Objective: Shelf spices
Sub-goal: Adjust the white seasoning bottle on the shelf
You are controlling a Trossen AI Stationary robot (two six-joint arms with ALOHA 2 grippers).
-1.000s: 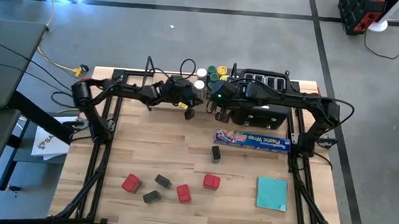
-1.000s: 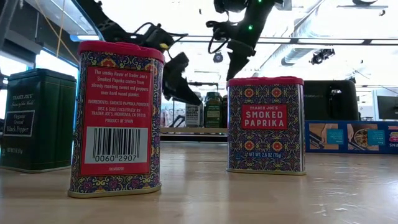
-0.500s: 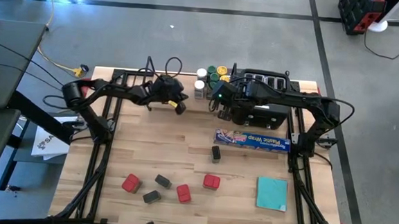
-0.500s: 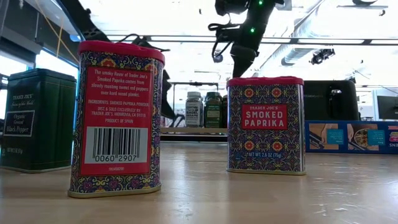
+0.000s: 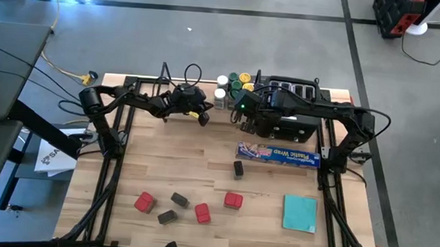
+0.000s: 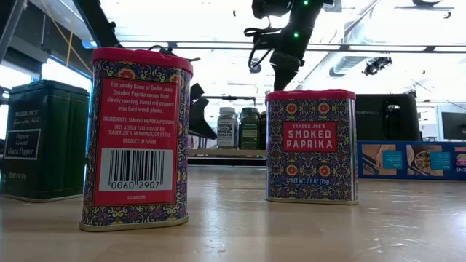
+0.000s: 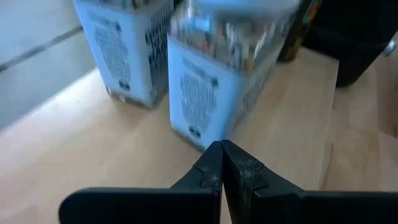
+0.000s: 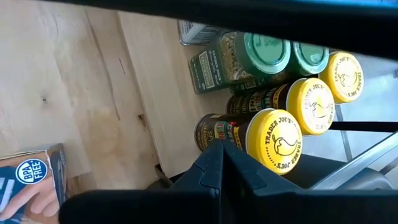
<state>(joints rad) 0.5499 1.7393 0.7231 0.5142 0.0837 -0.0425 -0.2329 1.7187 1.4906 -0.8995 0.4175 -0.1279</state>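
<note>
Several round spice jars with white, green and yellow lids [image 5: 234, 84] stand on the light-wood shelf [image 6: 226, 153] at the table's far edge. Red and dark spice tins [image 5: 201, 213] stand on the table's near half; two red ones [image 6: 138, 138] fill the low view. My left gripper [image 5: 203, 117] is shut, just left of the jars, its tips [image 7: 221, 158] at the foot of a white-lidded jar [image 7: 211, 93]. My right gripper [image 5: 240, 119] is shut and hangs above the yellow-lidded jars [image 8: 273, 140], holding nothing. My left gripper's shut fingertips [image 7: 214, 163] stand at the bottom edge [image 7: 202, 138] of the nearer white-lidded jar, coming from the table's left and slanting down. Whether they touch the jar, I cannot tell. The jar stands upright on the shelf plank.
A black toaster [image 5: 289, 116] stands right of the jars at the back. A long blue plastic-wrap box [image 5: 278, 153] lies in front of it, a teal square [image 5: 299, 213] at the near right. Bare wood lies between the shelf and the tins.
My left gripper has drawn back from the jars toward the table's left edge and sunk lower. In the low view it no longer covers the white-lidded jar, which now shows standing on the shelf. My right gripper has kept its place.
</note>
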